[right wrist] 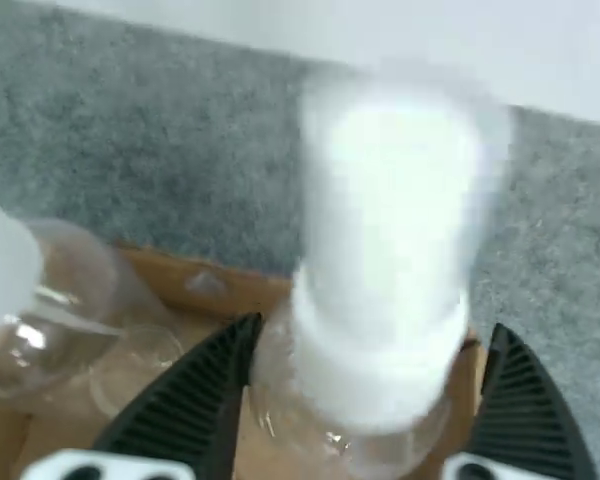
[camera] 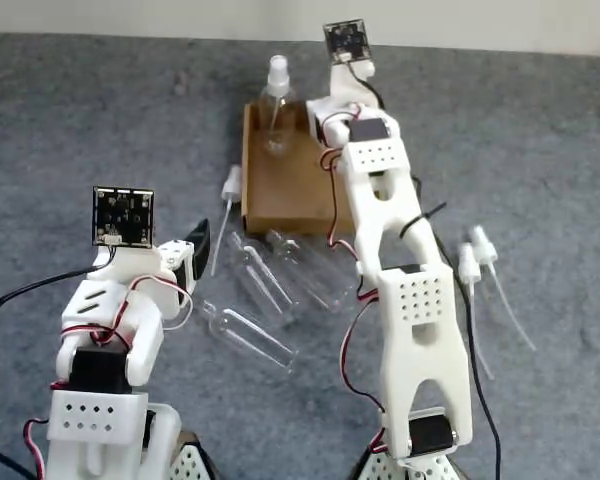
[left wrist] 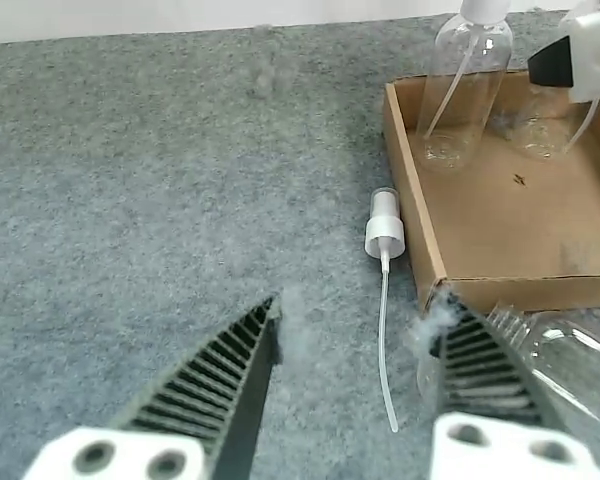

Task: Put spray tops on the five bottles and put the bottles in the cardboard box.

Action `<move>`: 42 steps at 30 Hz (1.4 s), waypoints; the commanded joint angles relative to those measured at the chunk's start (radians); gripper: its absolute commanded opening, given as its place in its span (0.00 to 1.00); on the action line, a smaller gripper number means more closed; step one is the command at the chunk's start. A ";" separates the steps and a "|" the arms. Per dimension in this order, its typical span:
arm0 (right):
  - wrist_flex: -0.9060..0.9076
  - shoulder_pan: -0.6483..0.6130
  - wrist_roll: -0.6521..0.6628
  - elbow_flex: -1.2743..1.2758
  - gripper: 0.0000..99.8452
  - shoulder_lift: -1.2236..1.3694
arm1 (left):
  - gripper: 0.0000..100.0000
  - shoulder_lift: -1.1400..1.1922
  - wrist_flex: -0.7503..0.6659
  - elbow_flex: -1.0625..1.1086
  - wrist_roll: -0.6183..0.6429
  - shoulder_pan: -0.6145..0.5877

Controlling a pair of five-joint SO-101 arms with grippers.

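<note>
The cardboard box (camera: 290, 195) lies at the table's far middle. A capped clear bottle (camera: 277, 108) stands in its far left corner. My right gripper (camera: 327, 118) hangs over the far right corner, open, with its fingers on either side of a second capped bottle (right wrist: 385, 270); that bottle (left wrist: 545, 130) rests on the box floor. Three uncapped bottles (camera: 250, 335) (camera: 262, 272) (camera: 315, 272) lie in front of the box. One spray top (left wrist: 385, 235) lies left of the box, and my open left gripper (left wrist: 360, 330) is just short of it. Two more spray tops (camera: 468, 262) (camera: 483, 245) lie at the right.
The right arm (camera: 400, 260) stretches across the box's right side and past the lying bottles. Cables trail beside both arm bases. The box wall (left wrist: 405, 170) rises close to the loose spray top. Bare grey carpet spreads to the far left and far right.
</note>
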 commanded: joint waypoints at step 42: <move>1.053 0.191 0.000 -0.676 0.05 -0.252 | 0.19 0.004 -0.046 0.013 -0.008 -0.012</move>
